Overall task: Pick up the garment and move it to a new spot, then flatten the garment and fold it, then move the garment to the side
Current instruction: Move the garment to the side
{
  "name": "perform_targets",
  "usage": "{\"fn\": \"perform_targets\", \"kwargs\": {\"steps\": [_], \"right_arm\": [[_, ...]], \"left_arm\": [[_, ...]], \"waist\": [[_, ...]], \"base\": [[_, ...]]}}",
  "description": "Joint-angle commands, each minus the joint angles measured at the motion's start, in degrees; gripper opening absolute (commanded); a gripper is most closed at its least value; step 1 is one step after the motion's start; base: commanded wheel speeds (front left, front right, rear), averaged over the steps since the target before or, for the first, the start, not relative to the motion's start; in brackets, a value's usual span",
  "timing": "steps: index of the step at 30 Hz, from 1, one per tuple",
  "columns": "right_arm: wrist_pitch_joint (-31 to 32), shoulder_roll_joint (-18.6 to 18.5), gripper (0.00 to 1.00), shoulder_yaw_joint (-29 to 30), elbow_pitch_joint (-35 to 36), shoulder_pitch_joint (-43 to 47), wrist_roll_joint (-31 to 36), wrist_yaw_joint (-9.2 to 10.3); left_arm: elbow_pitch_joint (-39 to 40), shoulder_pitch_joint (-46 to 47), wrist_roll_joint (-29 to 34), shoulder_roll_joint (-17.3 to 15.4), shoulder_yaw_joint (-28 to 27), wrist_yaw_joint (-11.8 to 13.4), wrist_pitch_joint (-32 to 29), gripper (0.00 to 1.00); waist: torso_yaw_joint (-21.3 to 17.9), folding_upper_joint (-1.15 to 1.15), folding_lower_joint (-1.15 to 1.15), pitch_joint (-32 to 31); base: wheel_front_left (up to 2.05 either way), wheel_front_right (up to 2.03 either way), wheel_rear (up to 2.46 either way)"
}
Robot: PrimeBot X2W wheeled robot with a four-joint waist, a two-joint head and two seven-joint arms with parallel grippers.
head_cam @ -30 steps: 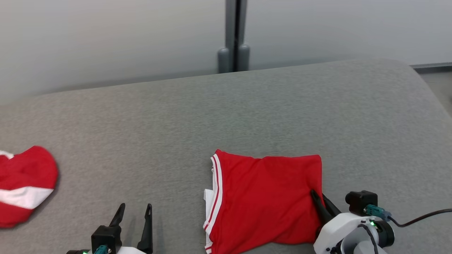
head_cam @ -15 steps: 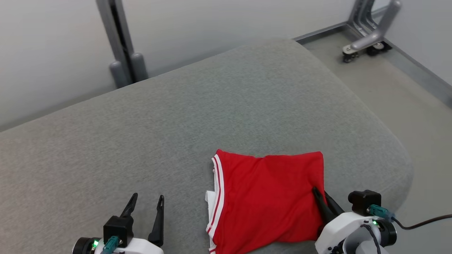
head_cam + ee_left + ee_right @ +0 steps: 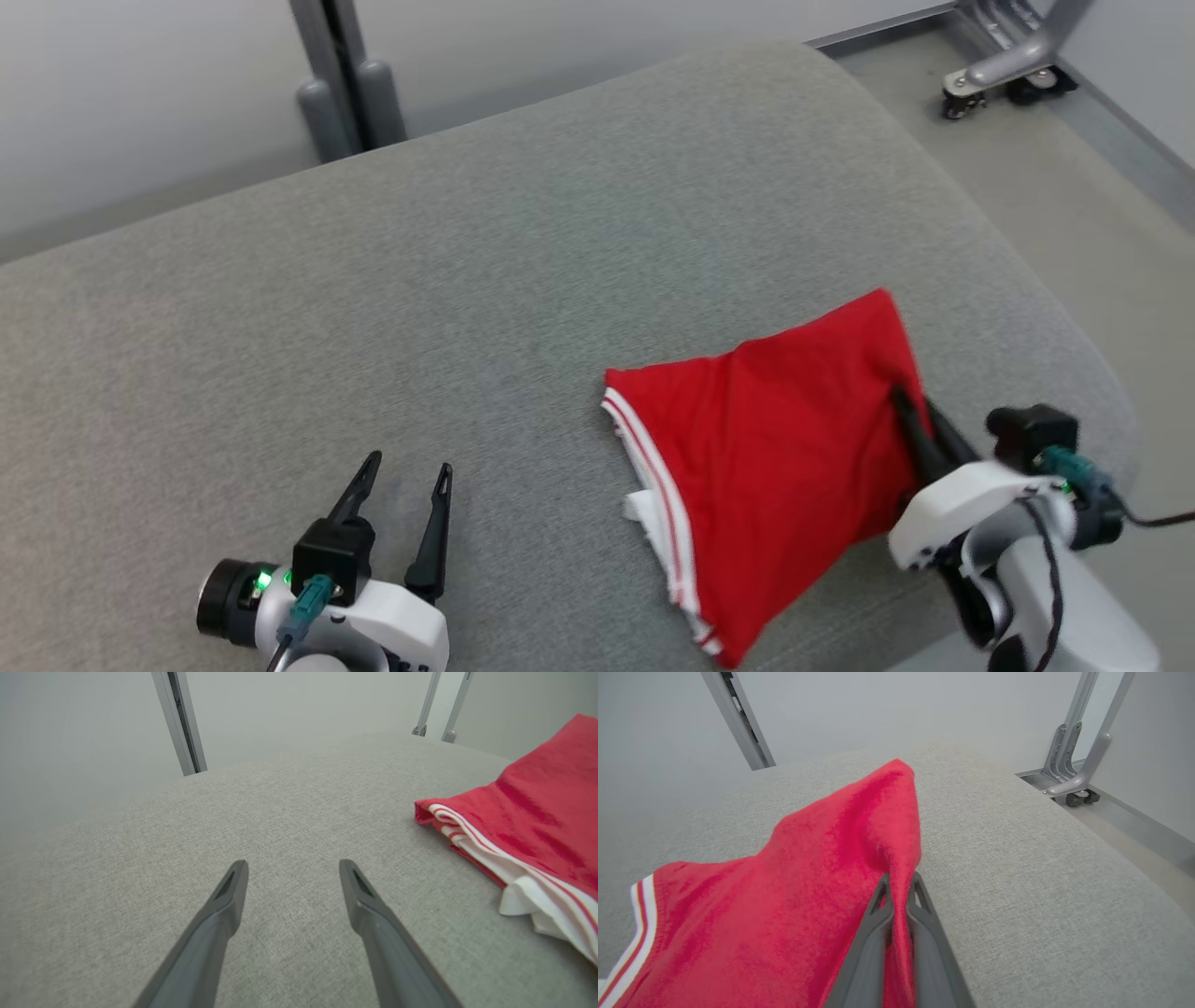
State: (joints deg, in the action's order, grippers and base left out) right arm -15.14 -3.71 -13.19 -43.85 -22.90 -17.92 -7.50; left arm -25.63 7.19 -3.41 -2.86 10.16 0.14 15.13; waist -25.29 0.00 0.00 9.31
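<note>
Grey cushion (image 3: 467, 280) bears the folded red garment (image 3: 775, 448), right jaws pinching it.

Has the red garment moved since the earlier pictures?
Yes. The garment turned: its side held by the right gripper swung toward the far edge of the grey cushion.

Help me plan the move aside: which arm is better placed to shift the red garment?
Right. The right pincer is shut on an edge of the folded red fabric garment; the left pincer stands open above the grey upholstered surface, apart from it.
</note>
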Motion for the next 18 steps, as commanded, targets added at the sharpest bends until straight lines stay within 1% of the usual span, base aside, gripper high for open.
{"fn": "perform_targets", "kwargs": {"steps": [1,3,4,5,8,10,12,17,18], "right_arm": [[0.0,-1.8,0.00,2.6,-0.6,-2.7,1.3,0.02],[0.0,-3.2,0.00,6.8,-1.3,-5.5,2.5,0.03],[0.0,-3.9,0.00,9.9,-1.7,-7.0,2.9,0.02],[0.0,-4.9,0.00,14.9,-3.0,-9.5,4.3,0.02],[0.0,-7.4,0.00,22.8,-5.3,-13.4,7.3,0.02],[0.0,-9.2,0.00,27.8,-7.0,-15.5,9.7,0.02],[0.0,-10.9,0.00,32.9,-8.6,-17.0,12.1,0.02],[0.0,-14.4,0.00,45.4,-10.6,-17.5,21.0,0.02],[0.0,-14.4,0.00,45.4,-10.6,-17.5,21.0,0.02]], "left_arm": [[0.8,1.9,0.7,-0.5,-0.1,-0.4,0.0,1.00],[1.5,2.7,1.3,-0.9,-0.2,-0.7,0.0,1.00],[1.8,3.2,1.5,-1.1,-0.3,-0.7,0.0,1.00],[2.1,3.7,1.9,-1.4,-0.3,-0.8,0.0,1.00],[2.5,5.0,3.2,-2.2,0.2,-1.0,0.0,1.00],[2.7,5.6,3.5,-2.5,0.5,-0.6,0.0,1.00],[3.3,6.1,3.9,-2.6,0.9,-0.4,0.0,1.00],[3.9,6.9,3.9,-2.7,1.8,-0.2,0.0,1.00],[3.9,6.9,3.9,-2.7,1.8,-0.2,0.0,1.00]], "waist": [[5.0,0.00,0.00,3.1],[7.7,0.00,0.00,4.7],[9.0,0.00,0.00,5.6],[11.3,0.00,0.00,7.1],[14.4,0.00,0.00,9.4],[16.2,0.00,0.00,10.7],[17.7,0.00,0.00,11.6],[20.2,0.00,0.00,12.0],[20.2,0.00,0.00,12.0]], "base": [[0.00,0.00,0.00],[0.00,0.00,0.00],[0.00,0.00,0.00],[0.00,0.00,0.00],[0.00,0.00,0.00],[0.00,0.00,0.00],[0.00,0.00,0.00],[0.00,0.00,0.00],[0.00,0.00,0.00]]}}
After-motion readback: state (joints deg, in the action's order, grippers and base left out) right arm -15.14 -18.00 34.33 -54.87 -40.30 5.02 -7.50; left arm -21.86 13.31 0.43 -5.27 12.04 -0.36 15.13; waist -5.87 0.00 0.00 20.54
